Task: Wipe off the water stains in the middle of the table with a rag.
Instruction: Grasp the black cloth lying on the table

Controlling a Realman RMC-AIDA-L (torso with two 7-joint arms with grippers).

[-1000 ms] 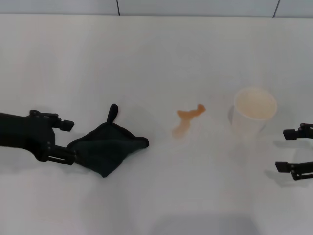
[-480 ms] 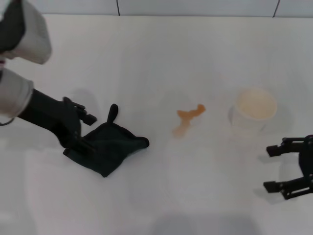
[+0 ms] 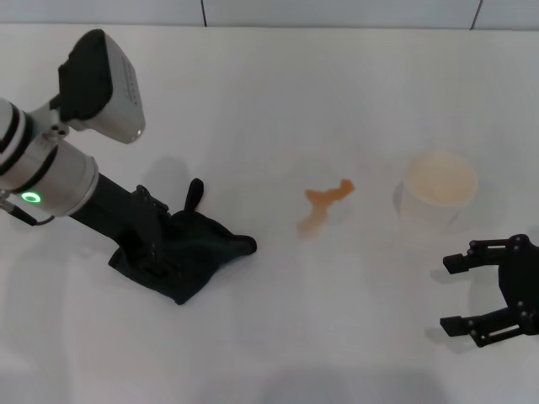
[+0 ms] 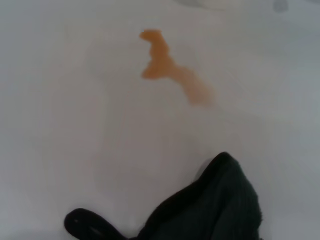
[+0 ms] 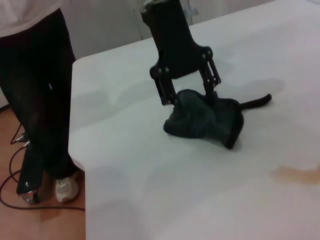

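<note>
Left gripper (image 3: pixel 156 244): set down on the rag's left part, its fingers spread either side of the bunched cloth; a firm grip cannot be confirmed.
Rag (image 3: pixel 198 252): laid on the table (image 3: pixel 278 101) left of centre, long axis running left to right, blunt corner aimed at the stains, narrow tail pointing away toward the far edge.
Water stains (image 3: pixel 324 206): seen mid-table, well apart from the rag.
Paper cup (image 3: pixel 440 189): stood upright to the right of the stains.
Right gripper (image 3: pixel 455 295): held near the right edge, jaws apart, nothing between them.
</note>
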